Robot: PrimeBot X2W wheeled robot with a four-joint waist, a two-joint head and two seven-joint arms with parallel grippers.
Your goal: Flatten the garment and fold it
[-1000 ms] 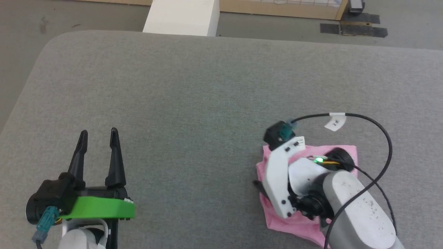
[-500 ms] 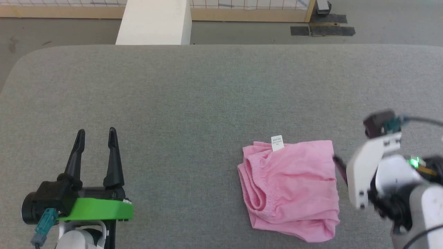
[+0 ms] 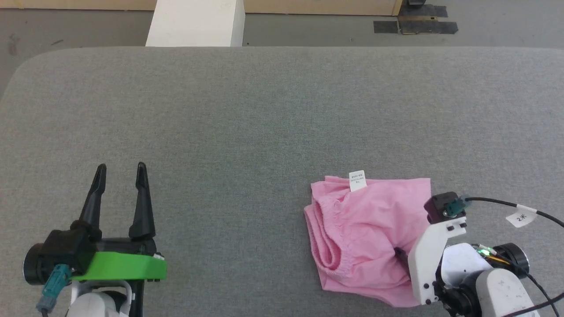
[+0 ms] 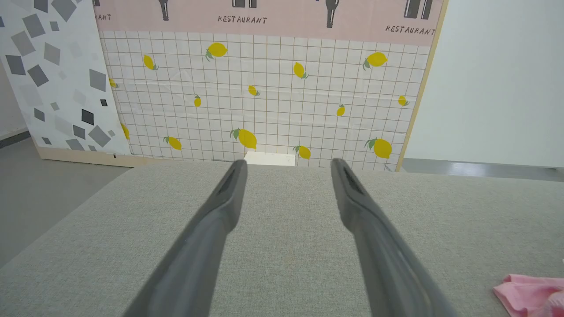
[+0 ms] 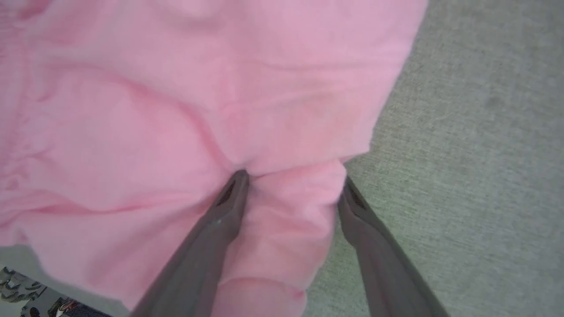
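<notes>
- Right gripper (image 5: pixel 293 178): jaws wide apart, clamped on nothing; both fingertips (image 5: pixel 235 187) down on the garment (image 5: pixel 176 110), a soft ridge of pink cloth bulging between them.
- Outer tip of the same pair: sits right at the garment's edge, where pink meets the grey table covering (image 5: pixel 462 176).
- Head view of that arm: reaches in over the garment's (image 3: pixel 365 220) right side, with the white wrist bracket (image 3: pixel 425 259) hiding most of the fingers.
- Left gripper (image 3: pixel 121 167): jaws equally wide, nothing between them but bare grey covering; fingers pointing away from the robot, well apart from the garment. Raised well above the table, not touching it.
- Left wrist view: left gripper (image 4: pixel 288 163) over open table; a pink corner of the garment (image 4: pixel 524 293) at the lower right edge.
- Garment: lies on the right part of the table (image 3: pixel 264 110), toward the near edge; a bunched rough rectangle, wrinkled, not flat; gathered elastic edge doubled over along its left side.
- Label (image 3: pixel 357 180): small, white, at the garment's far edge.
- Beyond the table: white block (image 3: pixel 196 22) at the far edge; lemon-patterned tile panel (image 4: pixel 273 97) behind.
</notes>
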